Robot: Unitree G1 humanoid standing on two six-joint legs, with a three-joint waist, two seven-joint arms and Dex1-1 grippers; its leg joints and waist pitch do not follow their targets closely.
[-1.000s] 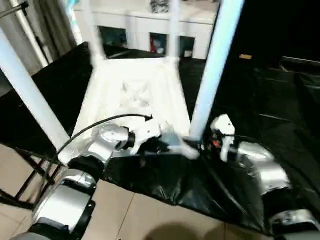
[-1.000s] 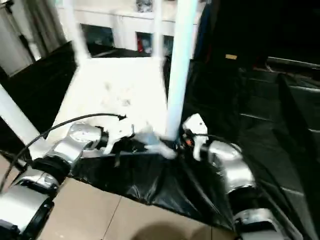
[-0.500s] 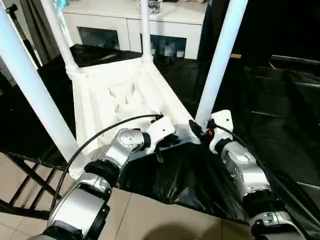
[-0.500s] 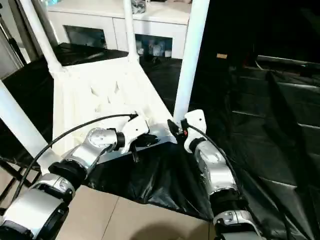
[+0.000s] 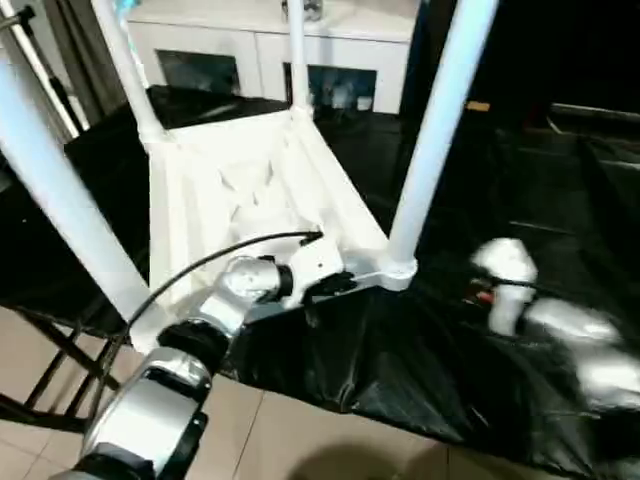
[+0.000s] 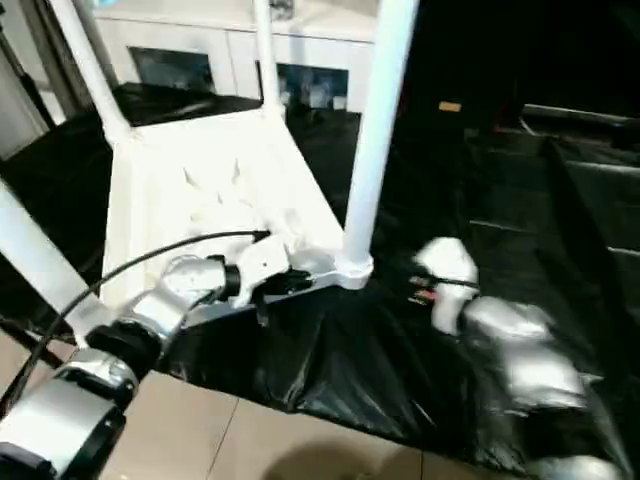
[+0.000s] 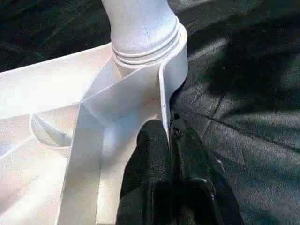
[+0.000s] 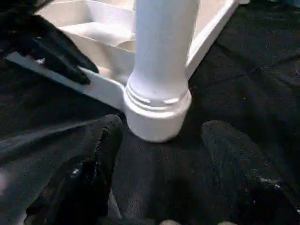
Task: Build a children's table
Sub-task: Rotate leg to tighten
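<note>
The children's table (image 5: 250,195) lies upside down on black sheeting, with its white legs standing up. The near-right leg (image 5: 430,130) sits in its corner socket (image 8: 157,112). My left gripper (image 7: 169,129) is shut on the top's raised rim (image 7: 164,89), just beside that socket. It also appears across the table as black fingers (image 8: 65,58) on the rim. My right gripper (image 8: 164,129) is open, its fingers wide on either side of the socket but drawn back from it and touching nothing. The right arm (image 5: 560,330) lies over the sheeting to the right of the leg.
A white cabinet with glass doors (image 5: 270,55) stands behind the table. Black sheeting (image 5: 530,200) covers the work surface and hangs over its near edge. Tiled floor (image 5: 300,430) lies below, and a black stand's legs (image 5: 50,380) show at the near left.
My right gripper has let go of the near-right leg, opened wider and drawn back to the right. The left gripper has kept its hold on the rim. The camera has shifted.
</note>
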